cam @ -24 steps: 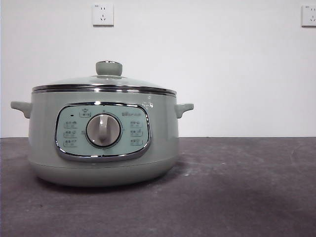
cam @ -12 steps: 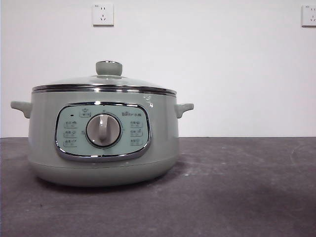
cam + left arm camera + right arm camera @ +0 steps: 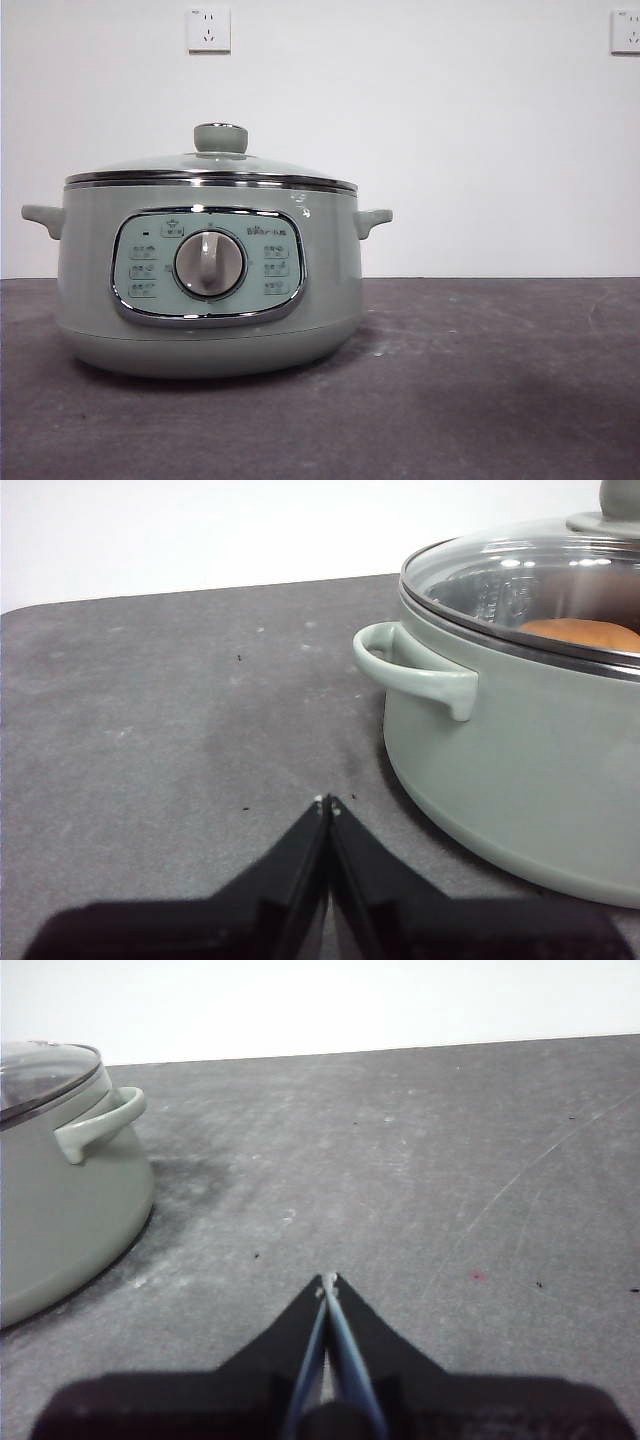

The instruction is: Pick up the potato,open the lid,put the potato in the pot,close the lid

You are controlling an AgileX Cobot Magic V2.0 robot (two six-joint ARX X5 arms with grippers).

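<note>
The sage-green pot (image 3: pixel 210 275) stands on the dark table at the left of the front view. The glass lid (image 3: pixel 212 165) with its pale-green knob sits shut on the pot. The orange-brown potato (image 3: pixel 585 633) lies inside the pot, seen through the glass in the left wrist view. My left gripper (image 3: pixel 328 803) is shut and empty, low over the table beside one pot handle (image 3: pixel 410 670). My right gripper (image 3: pixel 328 1281) is shut and empty, low over the table on the pot's (image 3: pixel 60 1190) other side. Neither arm shows in the front view.
The grey table top (image 3: pixel 480 380) stretches to the right of the pot. A white wall with two sockets (image 3: pixel 208 29) stands behind. The pot's control panel with a grey dial (image 3: pixel 209 264) faces the front camera.
</note>
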